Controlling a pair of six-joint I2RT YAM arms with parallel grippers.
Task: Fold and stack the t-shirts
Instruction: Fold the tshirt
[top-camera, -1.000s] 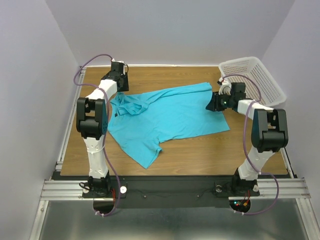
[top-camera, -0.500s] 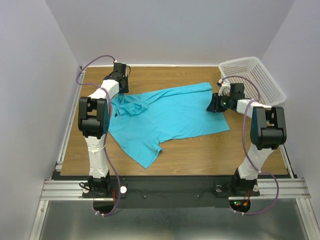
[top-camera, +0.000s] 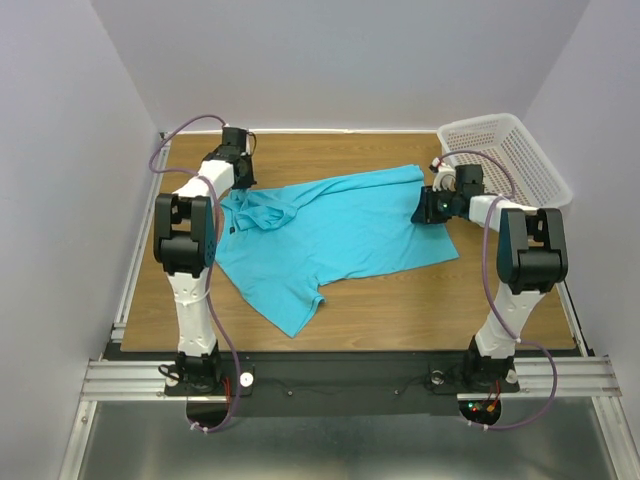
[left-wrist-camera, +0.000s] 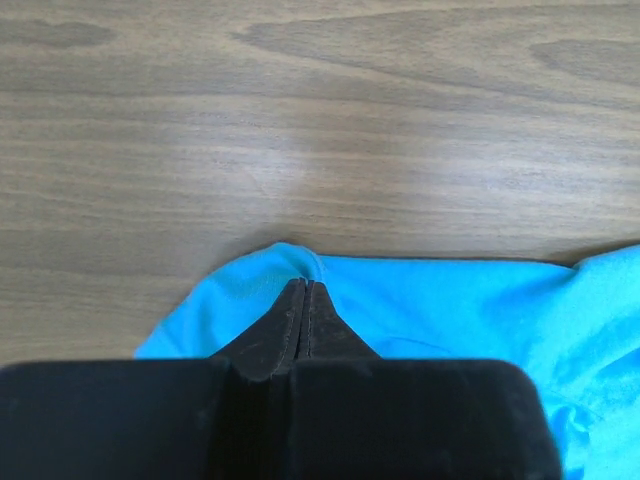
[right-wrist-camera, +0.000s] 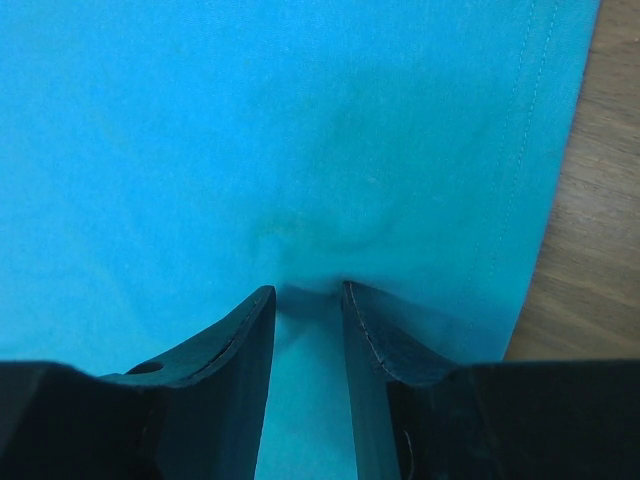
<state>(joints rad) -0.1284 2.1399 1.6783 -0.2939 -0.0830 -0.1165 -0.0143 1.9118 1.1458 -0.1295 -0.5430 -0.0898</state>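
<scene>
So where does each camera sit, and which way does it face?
Top external: high behind the robot, facing down at the table, t-shirt and basket; left arm and right arm show whole.
Left wrist: on the left arm, facing down past the left tool, closed on the t-shirt's edge.
Right wrist: likewise, right tool parted over t-shirt fabric.
Shared: all see t-shirt and table.

The t-shirt (top-camera: 340, 230) is soft matt cloth; the table (top-camera: 400, 310) smooth wood-grain; the basket (top-camera: 510, 150) white perforated plastic.

Left end effector (left-wrist-camera: 303, 300) closed; right end effector (right-wrist-camera: 305, 310) narrowly parted.
</scene>
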